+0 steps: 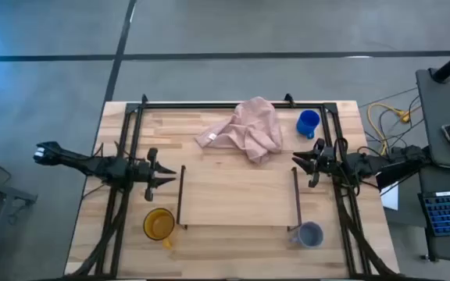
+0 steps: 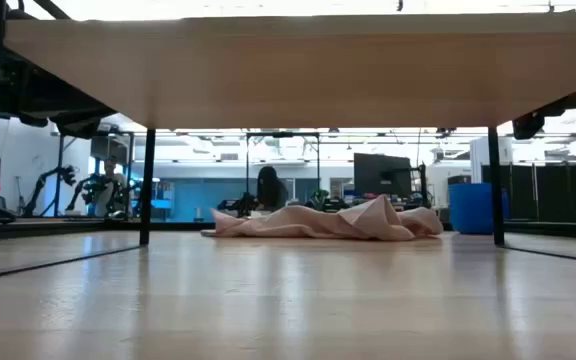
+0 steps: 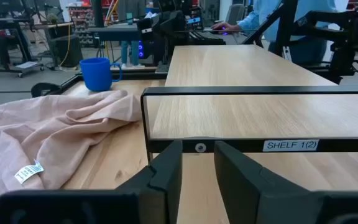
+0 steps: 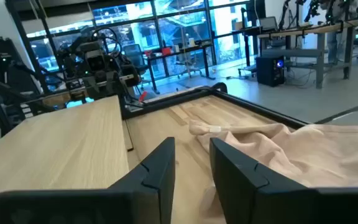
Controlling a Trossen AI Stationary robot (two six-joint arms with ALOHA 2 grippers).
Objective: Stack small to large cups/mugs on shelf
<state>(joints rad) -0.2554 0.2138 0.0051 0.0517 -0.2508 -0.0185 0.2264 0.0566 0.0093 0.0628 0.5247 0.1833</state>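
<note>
The shelf [image 1: 238, 195] stands mid-table, its board raised on black rails at the two short ends. The yellow-orange mug [image 1: 159, 224] stands on the table near the shelf's near left corner. The grey mug [image 1: 310, 234] stands at its near right corner. The blue mug [image 1: 308, 122] stands at the far right beside the pink cloth; it also shows in the left wrist view [image 3: 97, 73]. My left gripper [image 1: 170, 175] hovers open just left of the shelf, my right gripper [image 1: 297, 165] open just right of it. Both are empty.
A crumpled pink cloth [image 1: 246, 130] lies on the table beyond the shelf, also in the low view [image 2: 328, 222]. Black frame rails [image 1: 233, 104] run along the table's far, left and right sides. A person sits beyond the table in the left wrist view [image 3: 267, 15].
</note>
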